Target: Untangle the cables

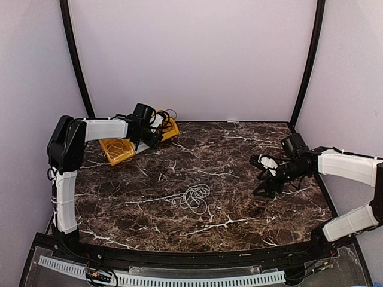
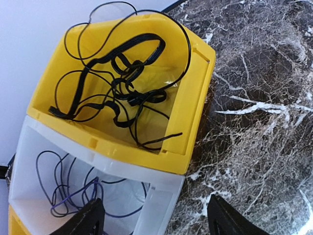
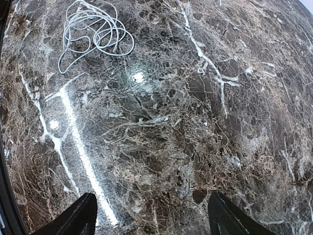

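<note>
Black cables [image 2: 122,88] lie tangled in a yellow bin [image 2: 195,93], one loop hanging over its far rim. Next to it, a white bin [image 2: 161,188] holds a thin purple-blue cable [image 2: 68,188]. My left gripper [image 2: 154,223] hovers open over the white bin's corner with nothing between its fingers. From above, the left gripper [image 1: 154,128] is at the bins in the back left. A white cable [image 1: 192,198] lies loosely coiled mid-table, and the white cable [image 3: 93,32] also shows in the right wrist view. My right gripper [image 3: 151,220] hangs open over bare marble, well right of that coil.
Another yellow bin [image 1: 116,149] sits at the left end of the bin row. The marble table [image 1: 239,143] is bounded by purple walls at the back and sides, with black frame posts [image 1: 308,60] in the corners. A black rail [image 1: 179,260] runs along the near edge.
</note>
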You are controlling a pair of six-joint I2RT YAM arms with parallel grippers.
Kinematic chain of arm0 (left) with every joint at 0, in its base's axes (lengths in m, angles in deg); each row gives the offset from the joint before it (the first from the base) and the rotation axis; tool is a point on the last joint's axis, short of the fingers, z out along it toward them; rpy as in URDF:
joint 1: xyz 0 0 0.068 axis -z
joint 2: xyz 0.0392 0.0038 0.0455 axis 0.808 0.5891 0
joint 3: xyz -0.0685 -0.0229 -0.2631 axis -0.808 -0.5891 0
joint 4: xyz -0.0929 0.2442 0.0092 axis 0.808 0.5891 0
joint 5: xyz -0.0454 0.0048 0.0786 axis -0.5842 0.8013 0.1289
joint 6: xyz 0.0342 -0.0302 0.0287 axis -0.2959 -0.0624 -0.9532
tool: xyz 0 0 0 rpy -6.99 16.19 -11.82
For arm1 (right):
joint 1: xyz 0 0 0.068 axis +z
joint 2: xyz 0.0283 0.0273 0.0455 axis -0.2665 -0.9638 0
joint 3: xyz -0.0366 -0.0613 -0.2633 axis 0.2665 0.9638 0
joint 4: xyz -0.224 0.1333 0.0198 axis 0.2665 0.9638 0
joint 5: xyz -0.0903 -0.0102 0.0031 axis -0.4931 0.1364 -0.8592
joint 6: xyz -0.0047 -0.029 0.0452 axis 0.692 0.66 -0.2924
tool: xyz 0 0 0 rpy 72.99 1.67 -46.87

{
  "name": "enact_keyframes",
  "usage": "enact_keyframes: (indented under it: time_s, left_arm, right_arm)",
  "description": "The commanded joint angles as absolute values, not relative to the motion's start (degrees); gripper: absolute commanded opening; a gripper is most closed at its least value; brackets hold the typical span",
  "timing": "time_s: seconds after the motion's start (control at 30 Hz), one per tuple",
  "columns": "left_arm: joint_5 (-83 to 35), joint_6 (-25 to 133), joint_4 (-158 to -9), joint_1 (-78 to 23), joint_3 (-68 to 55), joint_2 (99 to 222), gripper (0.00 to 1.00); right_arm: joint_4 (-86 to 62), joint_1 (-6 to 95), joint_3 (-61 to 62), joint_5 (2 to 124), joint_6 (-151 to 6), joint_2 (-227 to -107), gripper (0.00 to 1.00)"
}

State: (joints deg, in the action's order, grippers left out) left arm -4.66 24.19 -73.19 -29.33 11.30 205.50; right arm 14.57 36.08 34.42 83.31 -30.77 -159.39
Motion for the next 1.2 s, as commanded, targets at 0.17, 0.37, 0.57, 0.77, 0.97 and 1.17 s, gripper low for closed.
enact_keyframes:
  time_s: [0.17,0.37,0.57,0.77,0.97,1.17]
  left_arm:
    - [-10.48,22.69,-64.46,-29.91,18.14,211.62,0.68]
    - [-16.71,21.22,-62.44,-29.87,9.91,205.48,0.55]
    - [-16.96,19.26,-69.69,-29.80,-4.02,194.53,0.59]
    - [-14.17,24.31,-72.13,-28.95,1.08,190.20,0.65]
    - [-15.78,36.00,-80.58,-25.60,2.86,188.96,0.66]
    - [-9.91,46.38,-86.56,-21.66,7.47,194.95,0.61]
  right_arm:
    - [14.07,36.55,33.23,82.57,-30.57,-159.79,0.80]
    - [14.27,36.58,33.05,82.74,-30.46,-160.62,0.80]
    - [14.35,36.96,32.96,82.82,-30.28,-161.09,0.80]
    - [14.57,38.01,32.59,82.27,-30.28,-162.22,0.80]
    - [13.95,38.13,32.70,81.22,-30.95,-161.61,0.80]
    - [13.54,38.13,32.63,80.94,-31.20,-161.95,0.79]
